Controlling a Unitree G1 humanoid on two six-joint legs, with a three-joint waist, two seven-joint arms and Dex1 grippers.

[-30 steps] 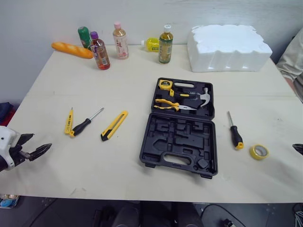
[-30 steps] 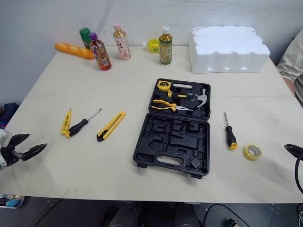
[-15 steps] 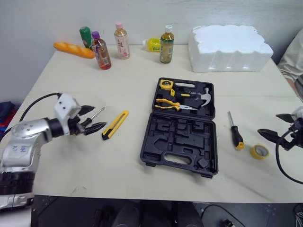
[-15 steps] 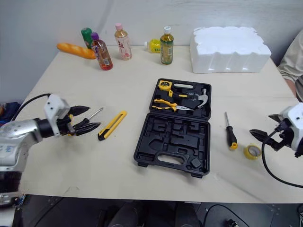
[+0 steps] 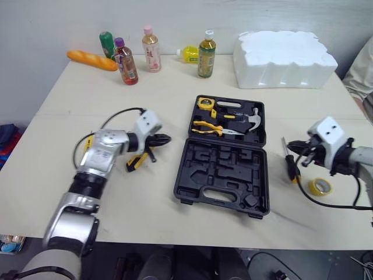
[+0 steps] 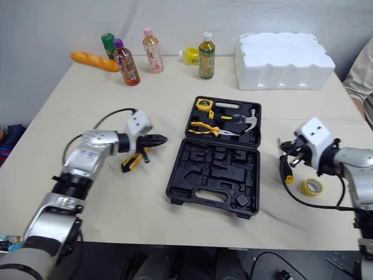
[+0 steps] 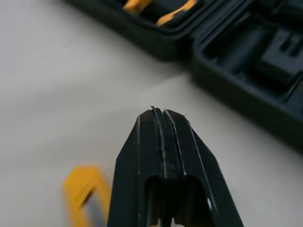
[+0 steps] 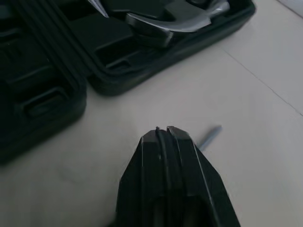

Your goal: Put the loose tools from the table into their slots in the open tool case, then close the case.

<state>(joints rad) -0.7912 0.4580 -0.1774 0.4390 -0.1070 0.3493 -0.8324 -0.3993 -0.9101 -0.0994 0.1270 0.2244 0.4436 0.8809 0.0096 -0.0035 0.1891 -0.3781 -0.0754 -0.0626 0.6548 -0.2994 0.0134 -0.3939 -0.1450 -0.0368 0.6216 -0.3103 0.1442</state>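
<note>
case (image 5: 221, 170) open, between arms | left gripper (image 5: 164, 139) fingers pressed together, empty, beside utility knife (image 5: 134, 162) | right gripper (image 5: 289, 146) likewise, over screwdriver (image 5: 290, 168)

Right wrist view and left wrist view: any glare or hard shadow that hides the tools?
Right wrist view: bright highlights on the chrome hammer head, shape readable; only a soft shadow beside the black plastic tool case. Left wrist view: pale table evenly lit, no glare, no hard shadow.

Bright, even light from above — shadows soft, faint.
</note>
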